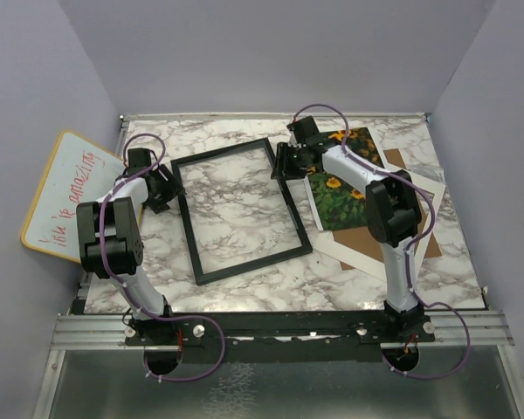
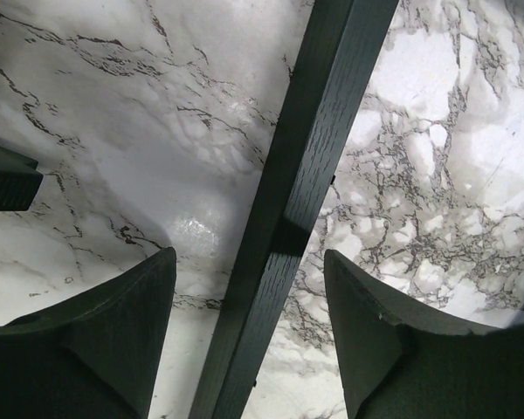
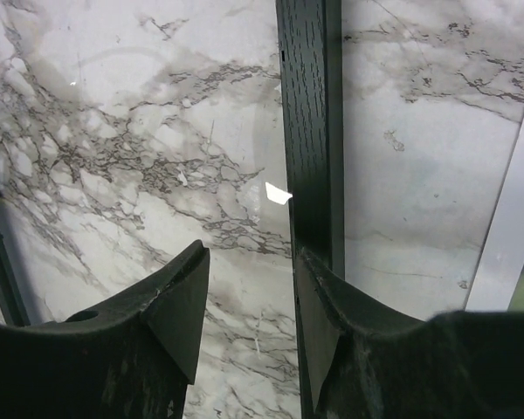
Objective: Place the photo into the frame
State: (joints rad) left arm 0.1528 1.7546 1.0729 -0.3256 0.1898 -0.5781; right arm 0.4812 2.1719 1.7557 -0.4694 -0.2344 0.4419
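The black frame [image 1: 253, 264] lies flat on the marble table, slightly turned. The sunflower photo [image 1: 336, 196] lies face up to its right, partly under my right arm. My left gripper [image 1: 163, 190] is at the frame's left bar. In the left wrist view it [image 2: 249, 255] is open and straddles that bar [image 2: 323, 113], with a gap on both sides. My right gripper [image 1: 286, 164] is at the frame's far right corner. In the right wrist view it [image 3: 251, 253] is open, with its right finger [image 3: 332, 305] over the frame's bar [image 3: 310, 105] and its left finger over the pane.
A yellow-rimmed whiteboard [image 1: 65, 192] with red writing leans at the left wall. The photo rests on a white mat [image 1: 354, 255] and a brown backing board [image 1: 358, 234] at the right. Grey walls close in the table on three sides.
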